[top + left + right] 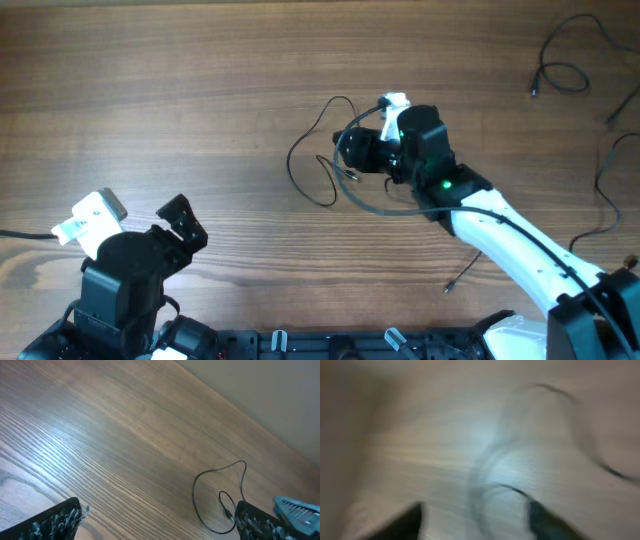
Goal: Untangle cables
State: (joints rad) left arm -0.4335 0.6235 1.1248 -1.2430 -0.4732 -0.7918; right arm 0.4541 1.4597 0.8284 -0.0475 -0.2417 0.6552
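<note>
**Item 1: right end effector** (475,521). The right wrist view is badly blurred. Two dark fingers (546,519) show at the bottom edge, set apart with bare wood between them, so the jaws stand spread. A thin dark strand runs up between them, and nothing is pinched as far as the blur allows. Whether a finger touches the strand cannot be told.

**Item 2: right arm** (520,240). It reaches from the lower right corner diagonally to the middle of the worktop (180,90). Its wrist is well above the looped cable.

**Item 3: left end effector** (140,218). The jaws are fully spread, with two black fingers. It holds nothing and touches nothing.

**Item 4: left arm** (115,285). It is folded back at the near left edge, well apart from the cables.

**Item 5: cables.**
- Looped cable (292,158): very thin and black, lying mid-worktop in an open loop just left of the right end effector, with part of it passing under that tool.
- Separate strands (560,68): loose at the far right corner.
- Another strand (603,190): along the right edge.
- A small plug end (452,285): beside the right arm, near the front.
</note>
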